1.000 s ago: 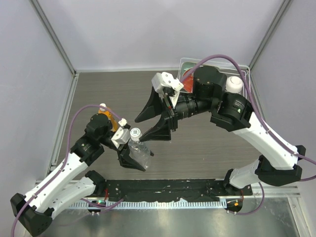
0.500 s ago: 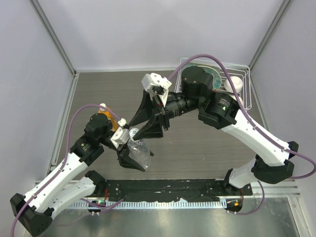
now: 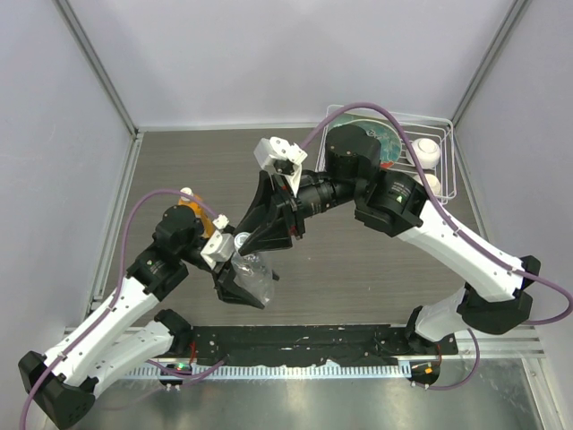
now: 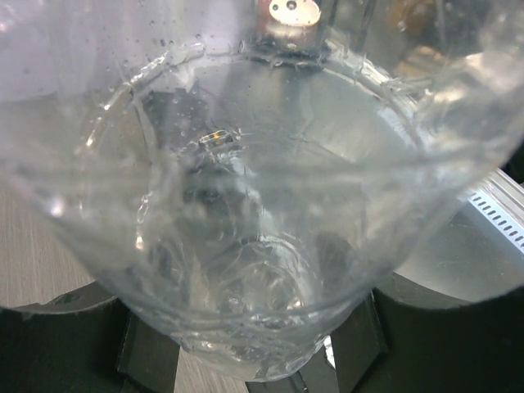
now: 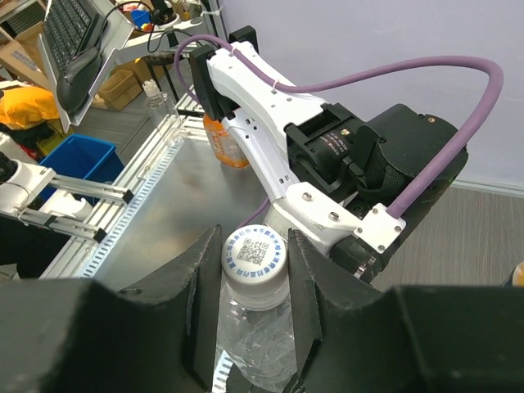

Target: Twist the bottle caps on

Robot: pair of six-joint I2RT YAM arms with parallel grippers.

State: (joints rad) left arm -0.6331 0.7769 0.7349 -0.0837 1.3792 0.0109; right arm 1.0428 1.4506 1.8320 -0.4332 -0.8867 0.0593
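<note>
**Pincers split the work: right pincer (image 5: 252,264) on the white cap (image 5: 254,250), left pincer (image 3: 240,288) bracing the clear bottle (image 3: 254,274)**

My right pincer comes in level, from the right and a little behind, its two fingers pressed against opposite sides of the white cap, which sits on the neck of the clear bottle. I hold it there because the cap has to be turned. A grip across its sides lets my wrist roll it down the thread. I cannot tell how far the thread has caught.

My left pincer is clamped low around the body of the clear bottle, which is held up above the table (image 3: 358,260) between my two arms. The left wrist view is filled with its transparent wall. That low hold is there to stop the bottle spinning or tipping when I twist the top. I judge the thin plastic will give if I squeeze harder.

The orange bottle (image 3: 191,208) stands just behind my left arm, well apart from my right pincer. It waits its turn, out of the way of the turning.
</note>
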